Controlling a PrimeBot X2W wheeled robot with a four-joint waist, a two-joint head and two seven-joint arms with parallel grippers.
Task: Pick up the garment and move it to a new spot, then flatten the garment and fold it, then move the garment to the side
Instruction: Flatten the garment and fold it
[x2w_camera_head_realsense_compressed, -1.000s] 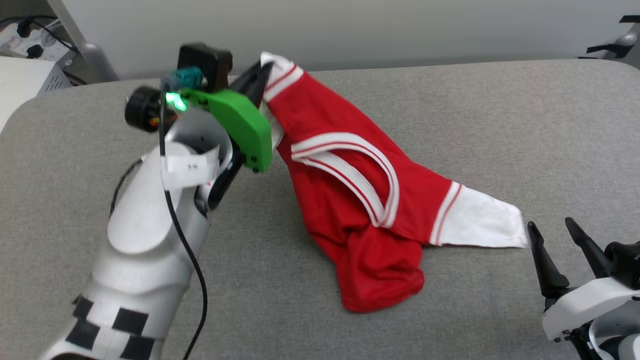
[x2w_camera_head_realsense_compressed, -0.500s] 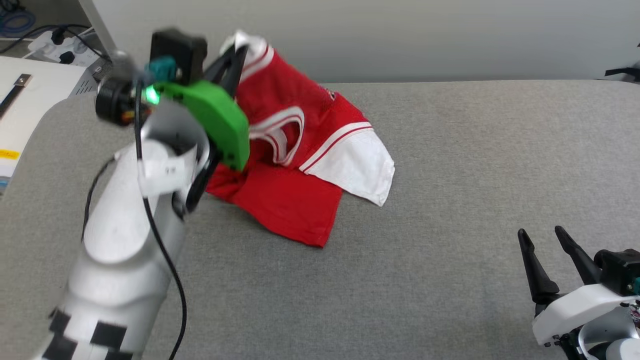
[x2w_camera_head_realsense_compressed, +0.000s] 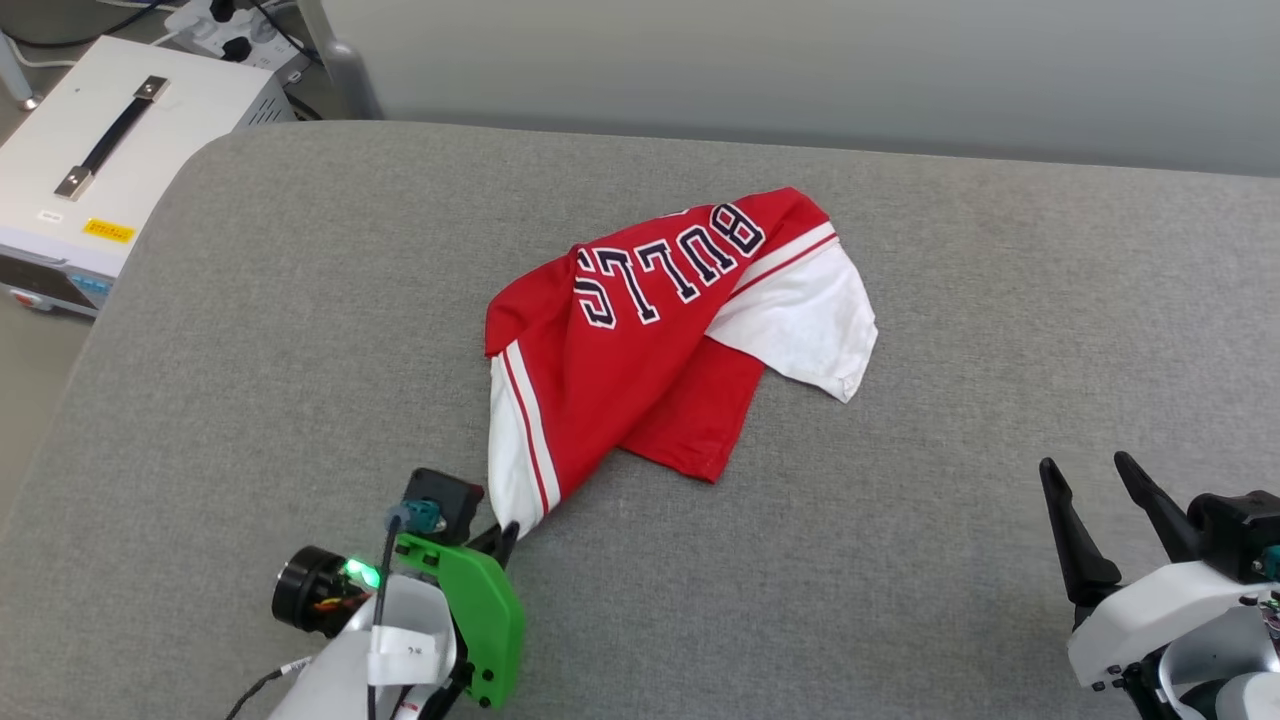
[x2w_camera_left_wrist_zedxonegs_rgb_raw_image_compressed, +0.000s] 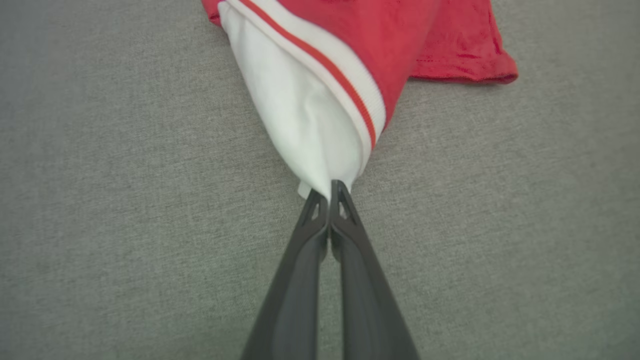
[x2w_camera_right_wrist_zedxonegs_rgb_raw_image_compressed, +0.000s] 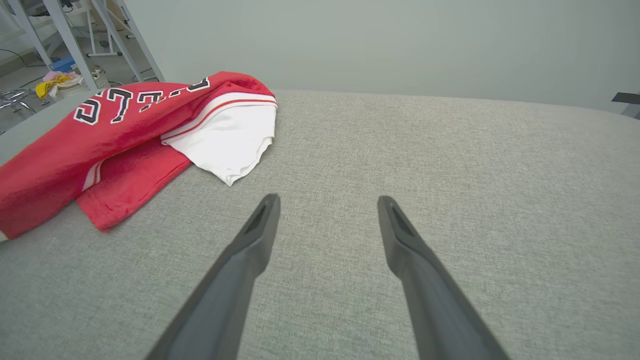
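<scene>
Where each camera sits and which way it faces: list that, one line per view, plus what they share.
Head view: on the head, looking forward and down at the grey padded surface and the garment; left gripper lower left, right gripper lower right.
Left wrist view: on the left wrist, looking along its shut fingers, pinched on the garment's white sleeve.
Right wrist view: on the right wrist, low over the surface, looking along its open fingers toward the wall.
Shared: all three show the garment.

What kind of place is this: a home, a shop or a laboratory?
Most likely a laboratory or test room. A white instrument box with a carry handle stands beside the grey padded table, and power strips with plugged cables lie behind it.
</scene>
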